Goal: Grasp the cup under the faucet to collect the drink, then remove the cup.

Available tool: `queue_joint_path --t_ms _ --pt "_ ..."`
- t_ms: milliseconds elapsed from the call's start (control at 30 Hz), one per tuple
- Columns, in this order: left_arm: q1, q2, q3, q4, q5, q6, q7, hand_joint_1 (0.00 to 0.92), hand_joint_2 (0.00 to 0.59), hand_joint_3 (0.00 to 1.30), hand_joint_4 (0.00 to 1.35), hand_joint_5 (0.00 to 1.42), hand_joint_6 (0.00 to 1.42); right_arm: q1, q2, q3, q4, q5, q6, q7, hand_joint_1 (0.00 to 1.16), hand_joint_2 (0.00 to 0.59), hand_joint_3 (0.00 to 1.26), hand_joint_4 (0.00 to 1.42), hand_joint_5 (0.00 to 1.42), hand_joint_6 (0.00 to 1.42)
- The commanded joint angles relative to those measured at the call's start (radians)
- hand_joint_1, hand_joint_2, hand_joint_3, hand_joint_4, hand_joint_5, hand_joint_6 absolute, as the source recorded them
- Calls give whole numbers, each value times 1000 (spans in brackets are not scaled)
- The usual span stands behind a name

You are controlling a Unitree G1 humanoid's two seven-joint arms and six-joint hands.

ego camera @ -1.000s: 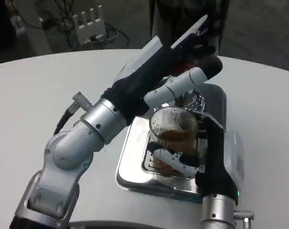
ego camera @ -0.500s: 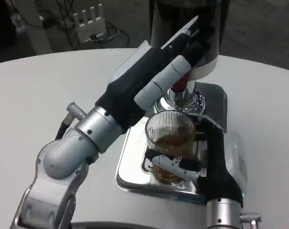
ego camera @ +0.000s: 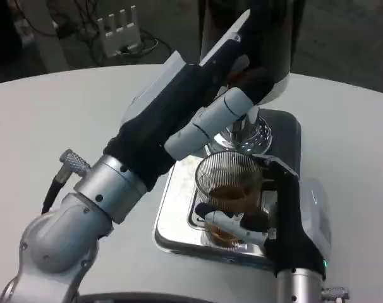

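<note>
My right hand (ego camera: 255, 218) gripped the ribbed glass cup (ego camera: 229, 189) of brown drink. At 12 o'clock, my left hand (ego camera: 232, 82) was up by the dispenser's red tap lever; I couldn't tell its grip.

The white bench (ego camera: 46, 113) is being lit evenly from overhead, while the background is being left dim. Bright glare is being thrown off the chrome drip tray (ego camera: 179, 221) and the faucet base (ego camera: 258, 132). Soft shadows are being cast beneath the left forearm (ego camera: 109, 189). Fine detail is being softened by slight blur.
</note>
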Motion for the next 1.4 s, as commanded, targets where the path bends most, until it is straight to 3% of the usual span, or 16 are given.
queue_joint_path --t_ms 33,433,700,933,1233,1400 --pt "52 8 16 -75 33 21 32 0 114 0 0 42 69 17 34 13 -40 -12 -5 -17 903 82 955 1084 1303 1424" --pt "148 12 72 -242 47 61 67 0 114 0 0 57 78 67 37 31 -111 -15 -17 -12 903 82 957 1073 1303 1424" --pt "271 15 167 -311 -6 40 70 0 115 43 73 146 124 128 24 42 -210 2 -21 19 903 82 957 1073 1303 1424" --pt "407 29 209 -168 -16 -122 50 0 117 25 57 138 95 194 3 55 -263 1 -39 51 903 82 957 1073 1303 1424" --pt "472 102 220 49 71 -414 51 0 134 33 34 121 68 276 -13 81 -384 -1 -45 108 903 82 957 1073 1303 1424" --pt "484 143 228 117 136 -526 62 0 143 20 0 71 26 312 -15 77 -467 8 -33 149 903 82 957 1084 1303 1424"
